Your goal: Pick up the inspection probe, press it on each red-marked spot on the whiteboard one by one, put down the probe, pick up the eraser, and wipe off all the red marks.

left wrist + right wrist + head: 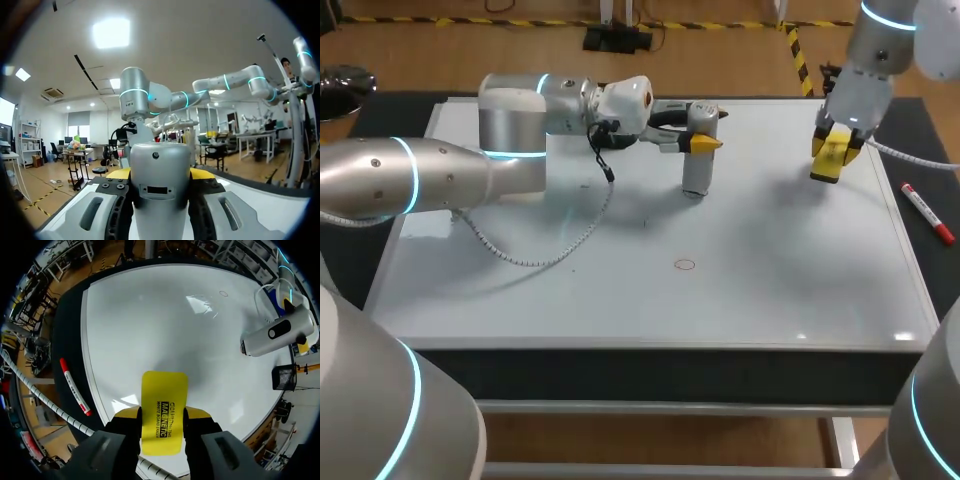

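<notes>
Left hand: clamped on probe, upright, far side of whiteboard. Right hand: gripping eraser, far right. Red mark: near centre.

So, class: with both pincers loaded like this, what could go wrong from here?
1. The left pincer holds the probe upright while the right pincer holds the eraser; if both head for the red mark, the arms may collide.
2. The left arm's cable lies looped on the whiteboard, so a wide wipe might snag it.
</notes>
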Robot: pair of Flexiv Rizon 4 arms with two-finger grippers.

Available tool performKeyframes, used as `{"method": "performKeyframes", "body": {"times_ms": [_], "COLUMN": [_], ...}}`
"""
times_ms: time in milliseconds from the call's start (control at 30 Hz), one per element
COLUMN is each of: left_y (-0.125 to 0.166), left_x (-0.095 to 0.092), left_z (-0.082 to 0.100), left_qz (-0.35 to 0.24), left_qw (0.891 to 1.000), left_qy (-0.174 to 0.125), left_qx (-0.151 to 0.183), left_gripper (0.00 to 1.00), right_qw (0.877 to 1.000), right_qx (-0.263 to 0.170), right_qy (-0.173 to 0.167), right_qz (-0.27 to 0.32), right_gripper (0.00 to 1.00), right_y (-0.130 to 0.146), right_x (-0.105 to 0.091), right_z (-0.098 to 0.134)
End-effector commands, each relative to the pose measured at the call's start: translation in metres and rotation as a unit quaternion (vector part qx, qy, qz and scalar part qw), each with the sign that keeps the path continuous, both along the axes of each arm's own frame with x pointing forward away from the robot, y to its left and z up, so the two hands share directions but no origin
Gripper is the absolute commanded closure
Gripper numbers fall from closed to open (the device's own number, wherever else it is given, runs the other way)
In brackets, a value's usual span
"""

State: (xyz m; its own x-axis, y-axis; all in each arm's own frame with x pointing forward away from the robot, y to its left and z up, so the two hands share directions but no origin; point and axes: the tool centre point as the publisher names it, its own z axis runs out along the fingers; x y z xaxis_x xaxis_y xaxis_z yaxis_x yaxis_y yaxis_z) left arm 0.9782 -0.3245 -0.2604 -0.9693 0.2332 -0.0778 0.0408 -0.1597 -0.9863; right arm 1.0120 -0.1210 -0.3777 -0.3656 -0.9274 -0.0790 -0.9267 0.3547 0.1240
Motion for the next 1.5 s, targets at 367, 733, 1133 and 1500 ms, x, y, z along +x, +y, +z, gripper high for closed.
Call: {"method": "performKeyframes", "body": {"times_ms": [367,733,1133,1500], "left_y": [0.001,0.002,0.001,0.032], "left_x": [0.000,-0.002,-0.004,-0.001], "left_z": [-0.011,-0.014,-0.014,0.021], "left_qz": [-0.008,-0.017,-0.021,-0.011], "left_qw": [1.000,1.000,1.000,1.000], "left_qy": [-0.001,-0.003,-0.004,-0.001], "left_qx": [0.000,0.009,0.017,-0.007], "left_gripper": [1.00,1.00,1.00,1.00], "right_qw": [1.000,1.000,1.000,1.000], "right_qx": [-0.001,-0.001,-0.001,-0.001], "right_qy": [0.000,0.000,0.000,0.000], "right_qz": [0.001,0.001,0.001,0.001], "right_gripper": [1.00,1.00,1.00,1.00], "right_y": [-0.001,-0.001,-0.001,-0.001], "right_x": [0.000,0.000,0.000,0.000], "right_z": [0.001,0.001,0.001,0.001]}}
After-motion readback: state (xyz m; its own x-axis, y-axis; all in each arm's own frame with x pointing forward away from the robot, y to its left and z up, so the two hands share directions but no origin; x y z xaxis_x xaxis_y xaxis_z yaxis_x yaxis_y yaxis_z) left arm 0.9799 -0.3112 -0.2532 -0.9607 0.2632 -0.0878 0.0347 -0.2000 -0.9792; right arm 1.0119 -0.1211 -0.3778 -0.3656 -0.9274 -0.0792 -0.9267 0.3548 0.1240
